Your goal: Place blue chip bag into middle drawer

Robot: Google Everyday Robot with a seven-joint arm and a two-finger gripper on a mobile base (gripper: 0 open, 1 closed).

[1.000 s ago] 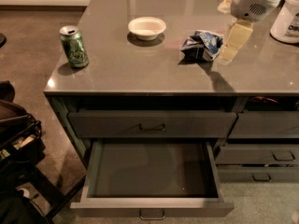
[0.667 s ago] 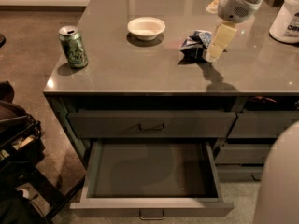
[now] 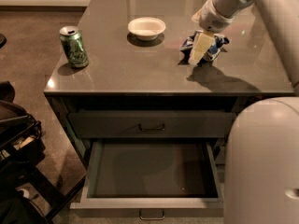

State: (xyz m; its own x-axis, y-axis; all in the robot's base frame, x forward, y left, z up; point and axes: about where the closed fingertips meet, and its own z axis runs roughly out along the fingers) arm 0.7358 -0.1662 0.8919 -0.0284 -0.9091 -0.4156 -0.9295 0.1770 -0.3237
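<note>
The blue chip bag [image 3: 217, 44] lies crumpled on the dark countertop [image 3: 140, 69] at the right, near the white bowl. My gripper [image 3: 198, 54] reaches down from the upper right and sits right at the bag's left side, covering part of it. I cannot tell whether it touches the bag. The middle drawer [image 3: 149, 203] is pulled out below the counter, with greenish-grey walls and a bare dark floor. The drawer above it [image 3: 152, 125] is closed.
A white bowl [image 3: 146, 27] stands at the back middle of the counter and a green drink can [image 3: 74, 46] at the left edge. My arm's pale body [image 3: 261, 162] fills the lower right, beside the open drawer. A dark bag [image 3: 16, 139] lies on the floor at left.
My gripper has moved left and down, from right of the bag to over the bag's left side. My arm's body has come into view at the lower right.
</note>
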